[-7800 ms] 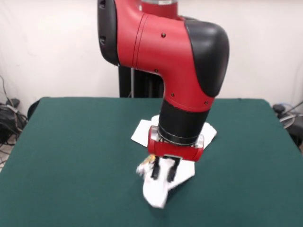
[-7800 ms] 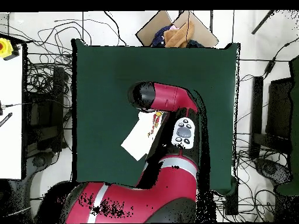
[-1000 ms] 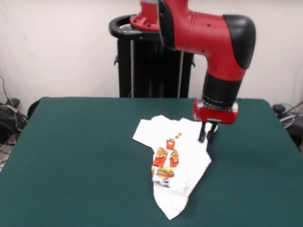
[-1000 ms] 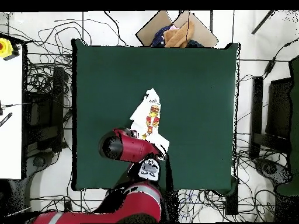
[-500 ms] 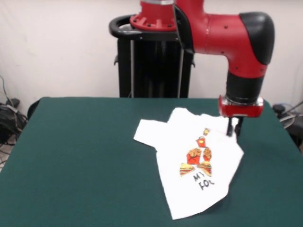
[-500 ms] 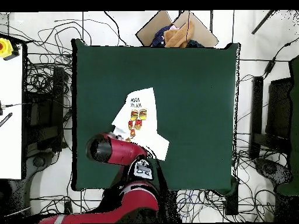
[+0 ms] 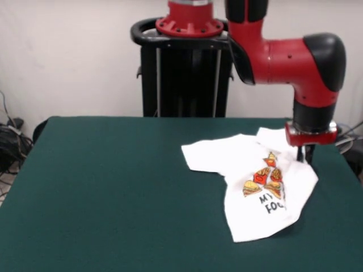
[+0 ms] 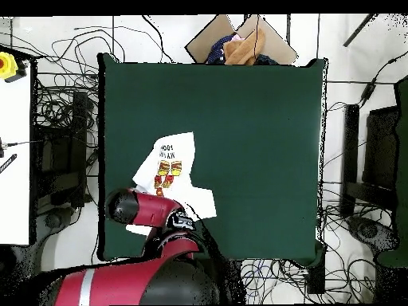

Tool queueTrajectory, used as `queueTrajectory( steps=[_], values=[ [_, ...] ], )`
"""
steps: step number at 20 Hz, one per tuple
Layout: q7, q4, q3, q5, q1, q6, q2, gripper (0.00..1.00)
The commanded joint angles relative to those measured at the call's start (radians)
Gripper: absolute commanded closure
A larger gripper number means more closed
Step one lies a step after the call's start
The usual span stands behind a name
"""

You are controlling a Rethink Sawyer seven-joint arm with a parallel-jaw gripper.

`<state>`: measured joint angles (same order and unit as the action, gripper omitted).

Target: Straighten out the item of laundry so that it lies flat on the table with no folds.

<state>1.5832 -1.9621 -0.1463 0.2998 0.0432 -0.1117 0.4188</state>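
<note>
The white T-shirt (image 7: 258, 195) lies on the right part of the dark green table (image 7: 113, 187). Its burger-and-fries print faces up, and the black letters "MY FOO" show. One sleeve points left, and the cloth is rumpled along its upper edge near the wrist. My gripper (image 7: 305, 157) hangs straight down at the shirt's far right edge, close to the table's right side, fingers together on the cloth. In the overhead view the shirt (image 8: 169, 170) lies near the table's (image 8: 255, 135) lower left, and the arm's red elbow (image 8: 131, 207) hides the gripper.
The black pedestal (image 7: 184, 73) stands behind the table's far edge. Cables (image 7: 8, 141) lie on the floor at the left. In the overhead view a cardboard box with cloth (image 8: 243, 44) sits beyond the table's top edge, and a white bench (image 8: 14, 143) stands at the left.
My gripper has moved right in the front view, dragging the shirt with it. The shirt has spread wider, and more of the print and text now shows.
</note>
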Motion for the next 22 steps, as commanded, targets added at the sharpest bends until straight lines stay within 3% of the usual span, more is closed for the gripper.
queueTrajectory(
  steps=[1, 5, 6, 11, 17, 22],
  values=[
    [0.300, 0.013, -0.163, 0.073, -0.014, 0.092, -0.111, 1.00],
    [0.310, 0.018, -0.139, 0.080, 0.010, 0.101, -0.100, 1.00],
    [0.312, 0.013, -0.146, 0.070, -0.001, 0.126, -0.099, 0.00],
    [0.335, -0.019, -0.160, 0.086, -0.009, 0.101, -0.034, 0.00],
    [0.323, -0.066, -0.256, 0.108, -0.064, -0.053, 0.118, 0.00],
    [0.332, -0.081, -0.228, 0.152, -0.051, -0.205, 0.235, 0.00]
  ],
)
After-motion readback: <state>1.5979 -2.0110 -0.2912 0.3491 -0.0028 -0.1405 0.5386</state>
